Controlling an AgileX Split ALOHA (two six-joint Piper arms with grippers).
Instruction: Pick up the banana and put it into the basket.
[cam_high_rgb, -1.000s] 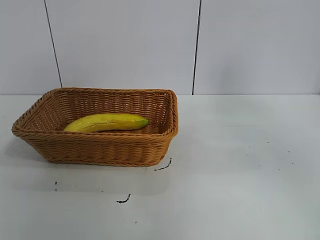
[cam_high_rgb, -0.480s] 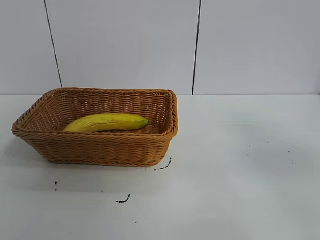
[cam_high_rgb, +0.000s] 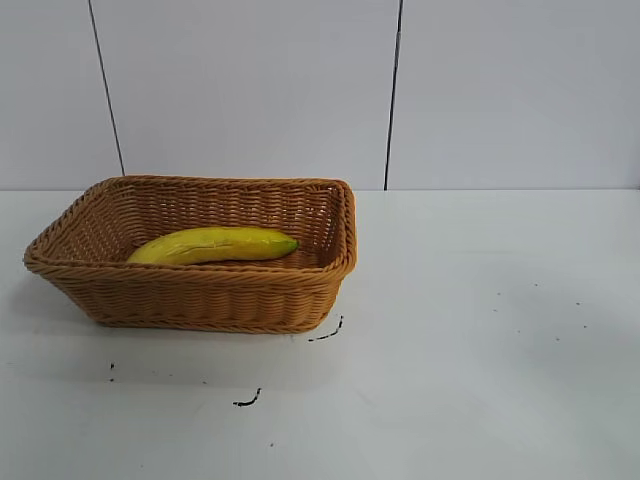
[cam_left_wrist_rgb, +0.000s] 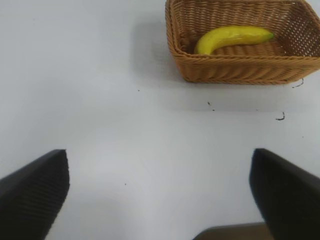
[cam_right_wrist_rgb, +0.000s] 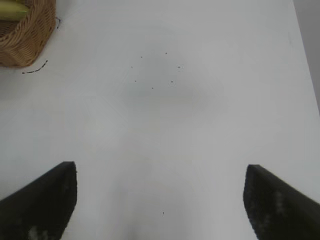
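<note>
The yellow banana (cam_high_rgb: 212, 244) lies inside the tan wicker basket (cam_high_rgb: 200, 300) at the left of the white table, its greenish tip toward the right. Both also show in the left wrist view, the banana (cam_left_wrist_rgb: 231, 38) in the basket (cam_left_wrist_rgb: 240, 70) far from my left gripper (cam_left_wrist_rgb: 160, 185), which is open and empty over bare table. My right gripper (cam_right_wrist_rgb: 160, 195) is open and empty over bare table; a corner of the basket (cam_right_wrist_rgb: 25, 40) and a bit of the banana (cam_right_wrist_rgb: 12, 9) show far off in that view. Neither gripper shows in the exterior view.
Small black marks (cam_high_rgb: 247, 400) lie on the white table (cam_high_rgb: 480, 330) in front of the basket. A white panelled wall stands behind the table. The table's right edge shows in the right wrist view (cam_right_wrist_rgb: 305, 55).
</note>
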